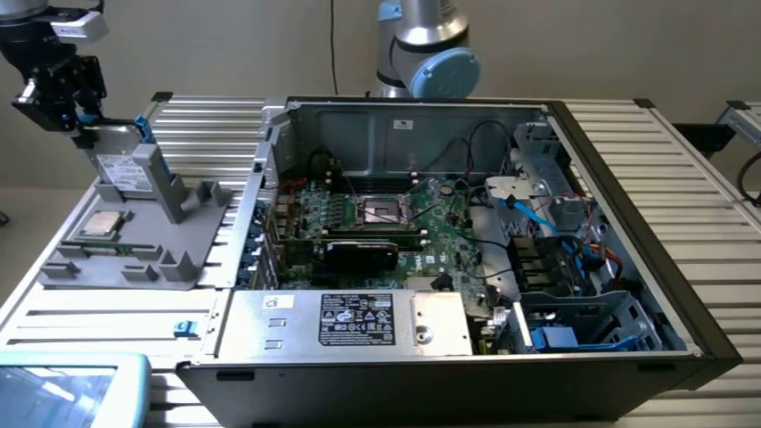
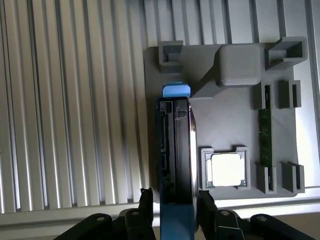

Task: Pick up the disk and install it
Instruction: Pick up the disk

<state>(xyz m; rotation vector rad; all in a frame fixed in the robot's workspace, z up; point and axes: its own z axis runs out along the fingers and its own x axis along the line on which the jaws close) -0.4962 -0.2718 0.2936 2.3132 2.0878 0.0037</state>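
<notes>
jaws astride the disk (image 2: 176, 150), parted, slim gap each side, holding nothing. disk stands on edge in the grey fixture (image 2: 220, 125), just beside the fixture's processor chip (image 2: 227, 169). step, as i judge: pick-up, pre-grasp. closing calls for even squeeze on both flat faces.

Wall (image 1: 214, 45): plain beige, evenly lit (a thin dark cable (image 1: 334, 45) hangs down it)
Table (image 1: 666, 178): ribbed aluminium slats
Floor (image 1: 30, 209): pale beige

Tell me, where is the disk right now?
The disk stands on edge in the grey holder at the exterior view's left, beside the processor chip, with the hand at its top end.
</notes>
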